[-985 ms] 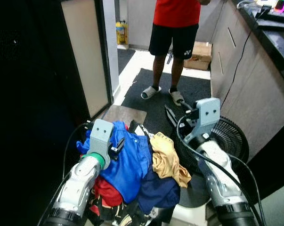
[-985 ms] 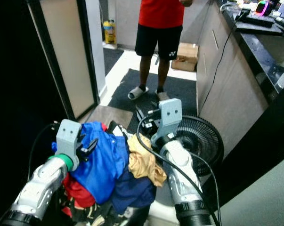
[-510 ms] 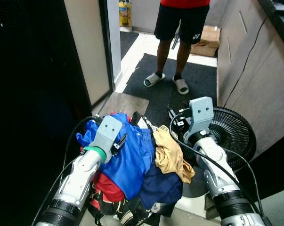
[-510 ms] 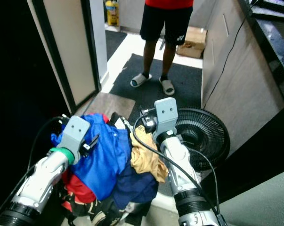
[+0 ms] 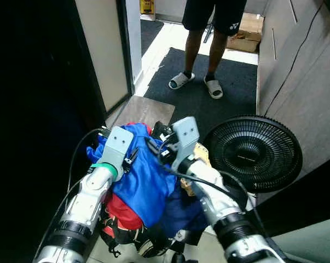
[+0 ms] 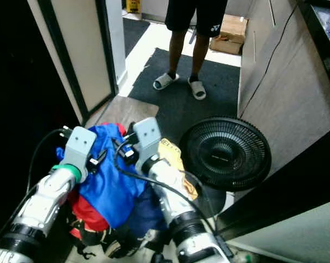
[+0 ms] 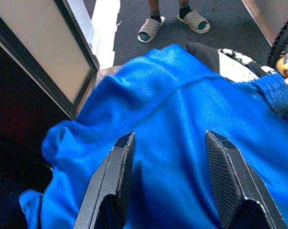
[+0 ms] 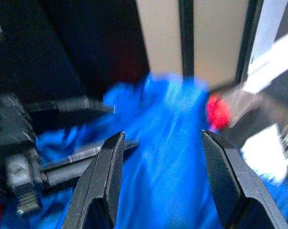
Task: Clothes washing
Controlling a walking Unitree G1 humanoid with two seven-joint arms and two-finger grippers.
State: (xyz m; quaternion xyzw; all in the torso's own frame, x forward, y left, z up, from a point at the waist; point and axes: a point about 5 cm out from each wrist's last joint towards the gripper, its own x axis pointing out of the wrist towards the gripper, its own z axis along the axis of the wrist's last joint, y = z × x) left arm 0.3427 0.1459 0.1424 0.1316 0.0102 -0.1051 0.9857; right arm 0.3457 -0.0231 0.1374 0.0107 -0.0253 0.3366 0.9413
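Your right gripper (image 8: 158, 191) has swung from beside the fan (image 5: 253, 153) to the blue shirt (image 5: 145, 183) at lower centre, fingers apart; left gripper (image 7: 170, 183) also apart above it. Grasp next.

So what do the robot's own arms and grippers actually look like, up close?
Each arm is a silver, segmented metal tube with a black ribbed collar near the body and loose black cables looping alongside. The left arm wears a green ring at the wrist; both end in a boxy grey housing with two small holes. From the housings of the left gripper and right gripper come two long black fingers with finely ridged inner pads.
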